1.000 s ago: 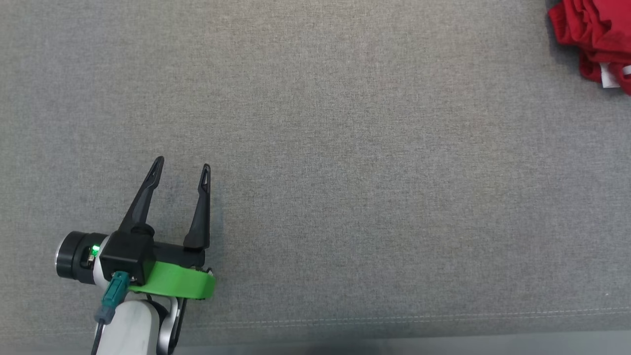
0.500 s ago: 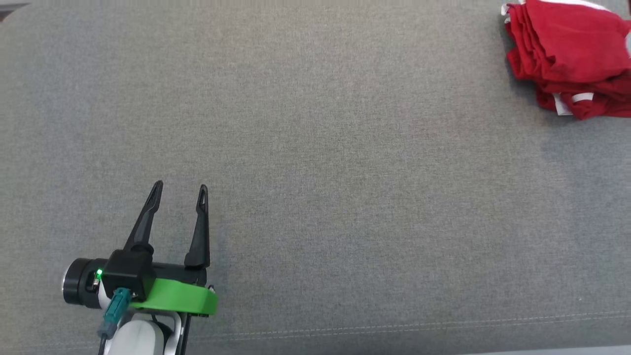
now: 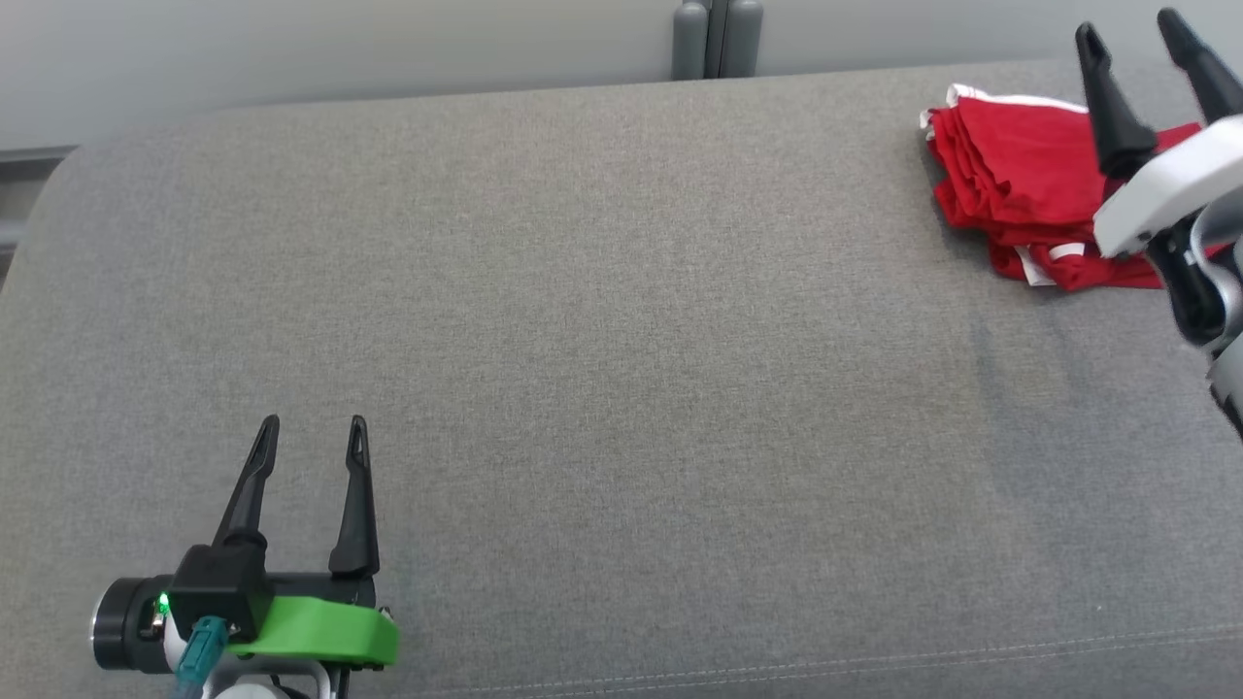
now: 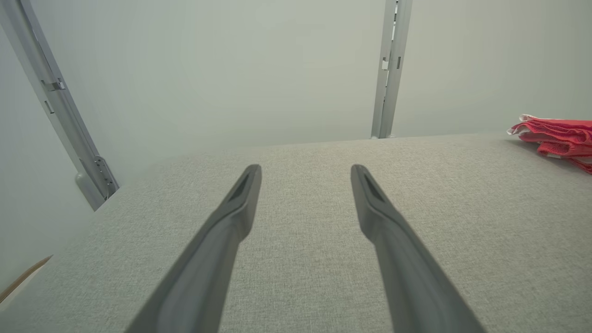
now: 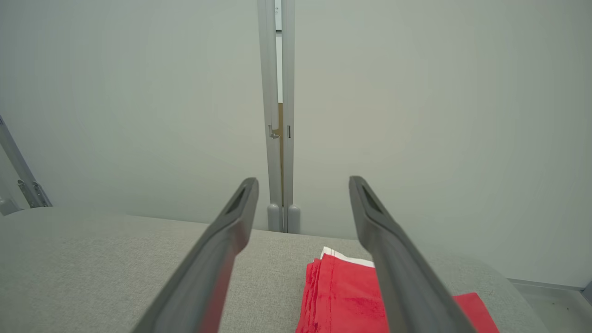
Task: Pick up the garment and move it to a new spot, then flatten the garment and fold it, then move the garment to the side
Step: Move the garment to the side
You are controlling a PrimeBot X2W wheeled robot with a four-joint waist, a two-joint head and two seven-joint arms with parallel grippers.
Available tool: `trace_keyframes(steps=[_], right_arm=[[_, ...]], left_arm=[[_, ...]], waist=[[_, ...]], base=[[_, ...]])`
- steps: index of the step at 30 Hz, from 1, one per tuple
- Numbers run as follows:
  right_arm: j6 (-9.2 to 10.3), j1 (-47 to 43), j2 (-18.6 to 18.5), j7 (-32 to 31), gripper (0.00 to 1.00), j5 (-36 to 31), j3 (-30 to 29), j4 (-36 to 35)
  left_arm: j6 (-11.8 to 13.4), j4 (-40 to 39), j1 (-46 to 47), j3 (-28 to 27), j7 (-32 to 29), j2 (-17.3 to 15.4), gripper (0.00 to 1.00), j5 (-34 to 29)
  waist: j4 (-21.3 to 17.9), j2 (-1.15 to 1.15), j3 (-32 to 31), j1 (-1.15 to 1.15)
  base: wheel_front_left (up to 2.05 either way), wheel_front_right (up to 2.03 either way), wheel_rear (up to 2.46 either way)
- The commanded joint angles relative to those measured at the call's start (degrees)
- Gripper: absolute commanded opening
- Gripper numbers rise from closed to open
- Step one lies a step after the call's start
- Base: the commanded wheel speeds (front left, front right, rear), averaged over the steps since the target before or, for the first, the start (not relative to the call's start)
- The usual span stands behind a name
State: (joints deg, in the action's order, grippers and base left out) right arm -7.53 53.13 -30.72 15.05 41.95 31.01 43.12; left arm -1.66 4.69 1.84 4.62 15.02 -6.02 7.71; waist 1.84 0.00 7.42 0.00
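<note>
Garment point(image 3: 1010, 194): red folded pile, far right of grey tabletop point(image 3: 621, 340)
Right pincer point(image 3: 1128, 27): spread, empty, over garment; nearer arm
Left pincer point(image 3: 313, 424): spread, empty, near left, well apart

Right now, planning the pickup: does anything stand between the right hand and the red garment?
Nothing visible does. The open right hand hangs high over the folded red garment on the grey surface, with only air between them.

garment point(image 3: 1010, 184): red, white edging | cushion point(image 3: 621, 340): plain grey | left tool point(image 3: 313, 432): black and green
</note>
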Motion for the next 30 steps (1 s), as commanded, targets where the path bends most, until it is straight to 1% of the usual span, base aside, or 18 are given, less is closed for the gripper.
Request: trace_keyframes(steps=[1, 2, 9, 14, 15, 23, 27, 30], right_arm=[[0.08, -3.86, 1.27, 0.13, 1.00, -2.69, -3.36, -2.01], [0.08, -3.86, 1.27, 0.13, 1.00, -2.69, -3.36, -2.01], [0.05, -18.41, 7.17, 0.13, 1.00, -13.22, -19.88, -10.85], [0.06, -27.03, 11.23, 0.14, 1.00, -18.97, -26.18, -15.65], [0.06, -29.83, 12.97, 0.14, 1.00, -20.90, -27.98, -17.35], [0.06, -38.94, 18.73, -1.34, 1.00, -28.06, -32.99, -23.93], [0.06, -42.76, 21.30, -1.74, 1.00, -30.80, -33.97, -26.76], [0.06, -45.19, 23.26, -1.78, 1.00, -31.52, -33.55, -28.33]], left_arm=[[0.37, -0.09, -1.16, -0.48, 0.16, -0.04, 1.00, 0.16], [0.37, -0.09, -1.16, -0.48, 0.16, -0.04, 1.00, 0.16], [0.52, -0.04, -3.04, -1.17, 0.16, 0.25, 1.00, 0.18], [0.50, -0.04, -4.26, -1.69, 0.17, 0.15, 1.00, 0.29], [0.56, 0.08, -4.64, -1.93, 0.17, -0.04, 1.00, 0.33], [1.19, 1.01, -6.11, -2.85, 0.17, -0.23, 1.00, 0.47], [1.77, 1.87, -6.51, -3.11, 0.17, -0.28, 1.00, 0.37], [2.32, 1.92, -7.01, -3.74, 0.17, -0.36, 1.00, 0.58]], waist=[[-0.53, 0.00, -2.35, 0.00], [-0.53, 0.00, -2.35, 0.00], [-0.11, 0.00, -5.25, 0.00], [-0.30, 0.00, -6.55, 0.00], [-0.51, 0.00, -6.98, 0.00], [-1.05, 0.00, -8.35, 0.00], [-1.18, 0.00, -8.99, 0.00], [-1.35, 0.00, -9.45, 0.00]], base=[[0.00, 0.00, 0.00], [0.00, 0.00, 0.00], [0.00, 0.00, 0.00], [0.00, 0.00, 0.00], [0.00, 0.00, 0.00], [0.00, 0.00, 0.00], [0.00, 0.00, 0.00], [0.00, 0.00, 0.00]])
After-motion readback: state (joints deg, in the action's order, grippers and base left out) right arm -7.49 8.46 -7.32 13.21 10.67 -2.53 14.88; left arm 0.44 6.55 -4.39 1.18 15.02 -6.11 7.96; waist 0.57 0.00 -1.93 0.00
